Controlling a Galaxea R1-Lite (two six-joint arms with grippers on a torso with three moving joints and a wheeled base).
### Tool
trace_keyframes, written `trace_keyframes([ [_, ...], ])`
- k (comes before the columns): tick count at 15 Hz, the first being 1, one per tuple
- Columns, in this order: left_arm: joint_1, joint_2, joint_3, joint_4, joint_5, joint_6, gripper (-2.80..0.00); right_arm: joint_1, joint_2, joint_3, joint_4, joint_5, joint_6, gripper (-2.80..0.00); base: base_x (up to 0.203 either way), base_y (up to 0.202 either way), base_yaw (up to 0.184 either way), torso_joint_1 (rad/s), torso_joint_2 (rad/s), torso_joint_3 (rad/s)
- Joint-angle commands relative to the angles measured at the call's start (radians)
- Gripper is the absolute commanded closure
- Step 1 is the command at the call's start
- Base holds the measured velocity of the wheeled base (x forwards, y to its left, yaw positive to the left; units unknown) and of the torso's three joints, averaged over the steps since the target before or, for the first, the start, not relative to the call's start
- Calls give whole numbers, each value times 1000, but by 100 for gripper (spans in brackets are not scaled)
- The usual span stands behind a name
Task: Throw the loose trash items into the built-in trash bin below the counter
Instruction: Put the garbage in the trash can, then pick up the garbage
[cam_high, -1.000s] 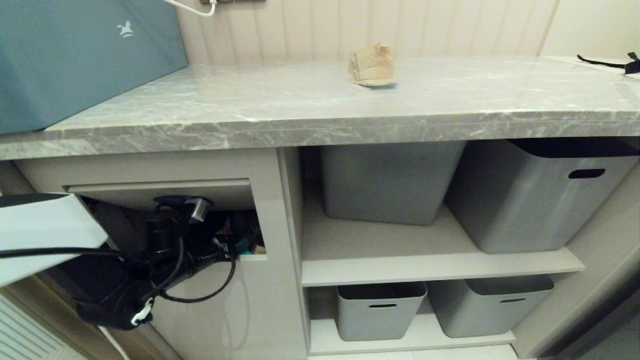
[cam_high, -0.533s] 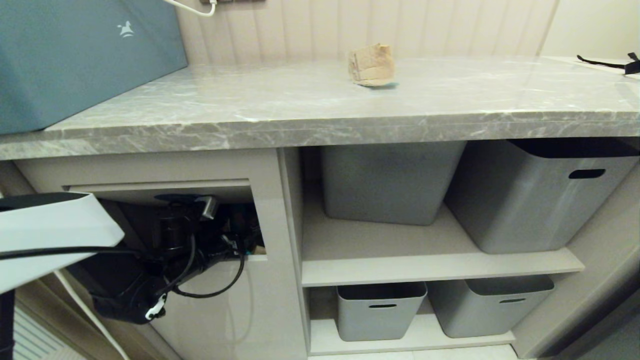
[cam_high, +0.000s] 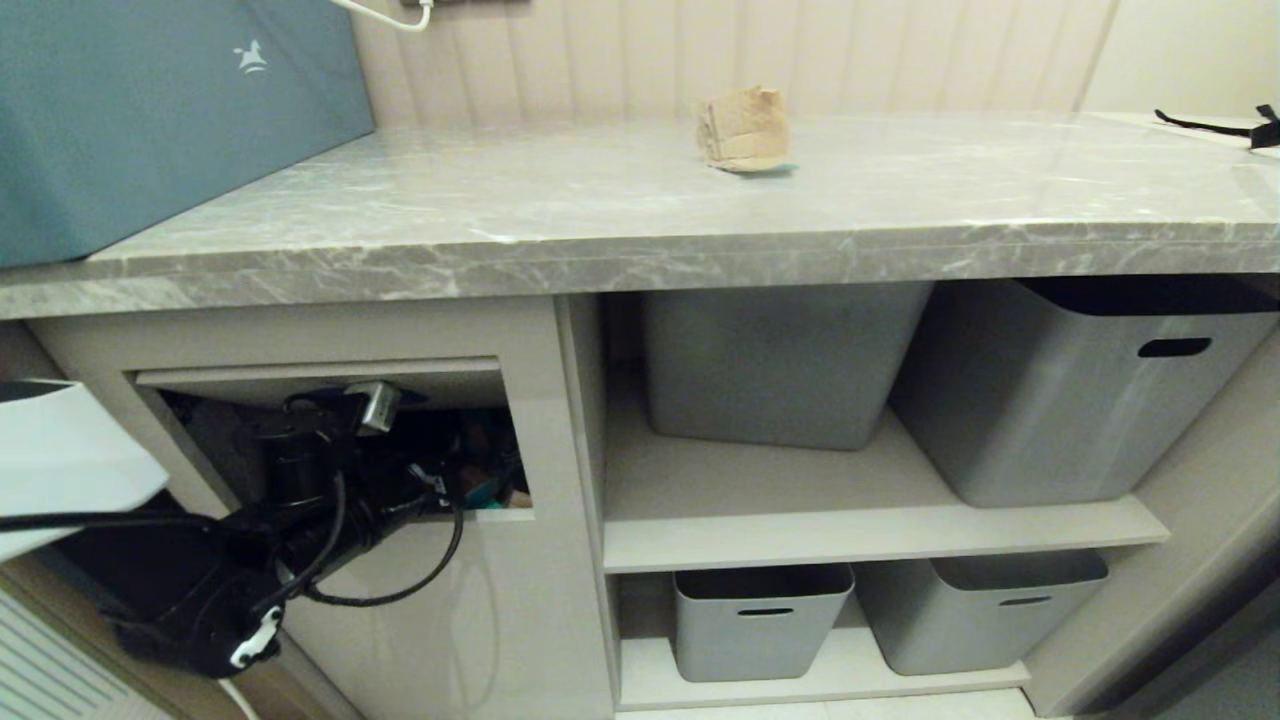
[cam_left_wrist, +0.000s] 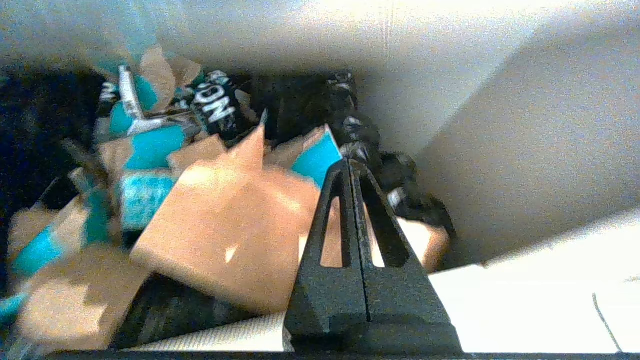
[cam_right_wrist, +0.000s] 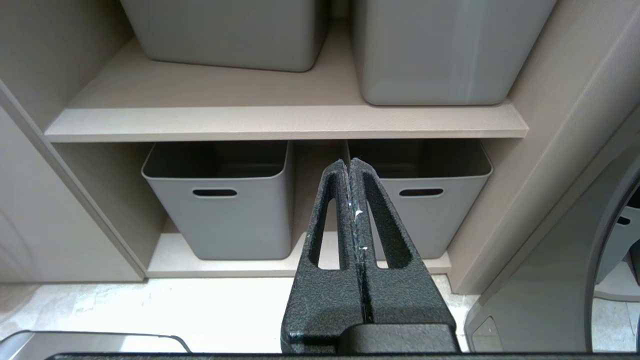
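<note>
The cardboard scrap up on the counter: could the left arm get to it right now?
Probably not straight away: the left gripper is inside the trash bin opening under the counter, whose slab lies between it and the cardboard scrap.

It looked like a home utility nook: marble-patterned desk (cam_high: 620, 215), beige cabinetry, panelled wall (cam_high: 800, 50), grey storage bins (cam_high: 765, 620) on shelves.

Head view downward; wrist views close behind jaws

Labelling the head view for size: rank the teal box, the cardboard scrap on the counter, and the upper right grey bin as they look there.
1. Teal box, cut off by the picture's edge.
2. Upper right grey bin; close to the box, so that order is unsure.
3. Cardboard scrap, by far the smallest, though farther from the camera.
</note>
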Motion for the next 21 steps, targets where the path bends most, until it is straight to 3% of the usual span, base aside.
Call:
trace_keyframes([
  [1,1,-86,75,-11,-1,-1,0,0,-2,-1,-1,0,-1,0,0,0,0,0,0,0],
  [5,2,-228,223,-13,4,-2,0,0,-2,0,0,0,-1,0,0,0,0,0,0,0],
  [11,3,-368,344,-10,44,-5,0,0,-2,-1,-1,0,-1,0,0,0,0,0,0,0],
  [15,-7,-422,511,-3,-6,-3,0,0,-2,0,0,0,-1,0,0,0,0,0,0,0],
  [21,-13,-275,436,-16,-113,-5,0,0,-2,-1,0,0,-1,0,0,0,0,0,0,0],
])
